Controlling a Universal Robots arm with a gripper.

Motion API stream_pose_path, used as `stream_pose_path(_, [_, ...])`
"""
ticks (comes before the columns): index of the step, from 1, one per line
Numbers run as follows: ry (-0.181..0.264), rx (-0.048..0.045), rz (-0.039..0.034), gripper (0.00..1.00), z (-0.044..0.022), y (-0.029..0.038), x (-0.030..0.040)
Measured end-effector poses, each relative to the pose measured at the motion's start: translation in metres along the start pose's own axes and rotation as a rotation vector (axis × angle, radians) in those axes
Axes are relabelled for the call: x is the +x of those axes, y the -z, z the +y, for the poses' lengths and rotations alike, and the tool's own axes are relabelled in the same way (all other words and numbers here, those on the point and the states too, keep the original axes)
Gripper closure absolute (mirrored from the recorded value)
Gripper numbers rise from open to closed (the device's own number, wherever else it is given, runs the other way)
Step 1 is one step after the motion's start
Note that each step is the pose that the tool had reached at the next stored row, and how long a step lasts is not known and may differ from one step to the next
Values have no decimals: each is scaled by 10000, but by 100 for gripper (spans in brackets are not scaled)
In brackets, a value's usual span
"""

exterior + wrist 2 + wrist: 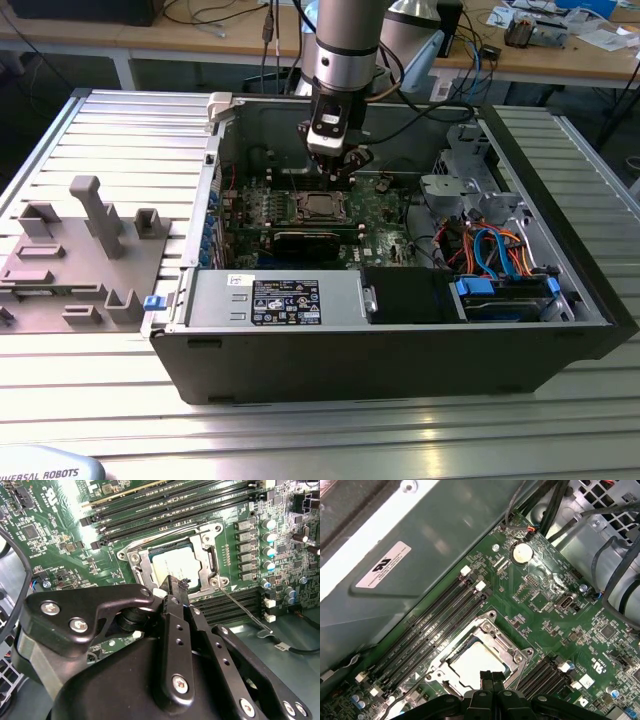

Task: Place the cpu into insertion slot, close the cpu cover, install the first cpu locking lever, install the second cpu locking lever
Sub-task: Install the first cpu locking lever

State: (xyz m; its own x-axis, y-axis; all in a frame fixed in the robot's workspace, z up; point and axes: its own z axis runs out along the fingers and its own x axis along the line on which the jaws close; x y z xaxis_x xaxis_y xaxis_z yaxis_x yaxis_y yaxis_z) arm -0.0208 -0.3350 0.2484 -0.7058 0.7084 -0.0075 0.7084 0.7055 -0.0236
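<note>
The silver-topped cpu [172,562] lies in the insertion slot [132,557] on the green motherboard [385,215]. The cpu cover [204,560], a silvery frame with a square window, lies flat around the chip. A thin wire locking lever [245,609] slants out from one corner of the socket, free of any catch. My gripper [175,584] hangs just above the socket's edge, its black fingertips pressed together and holding nothing. In the first wrist view the shut gripper [491,676] sits at the rim of the cpu [470,662] and its cover [492,632]. In the exterior view the gripper [338,170] is over the cpu [320,207].
Long black memory slots [165,510] flank the socket on two sides. The grey case wall [420,580] rises close behind the board. Coloured cables [490,250] and a drive bay fill the case on the exterior view's right. A grey fixture [90,240] stands outside the case, on the exterior view's left.
</note>
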Motion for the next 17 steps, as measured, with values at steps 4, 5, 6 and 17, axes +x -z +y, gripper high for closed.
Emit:
stream_pose_path(4, [44,0,-1,89,0,0,0])
stream_pose_path(5, [53,0,-2,89,0,0,0])
stream_pose_path(6, [67,-1,-2,89,0,0,0])
stream_pose_path(17, [188,-1,-5,89,0,0,0])
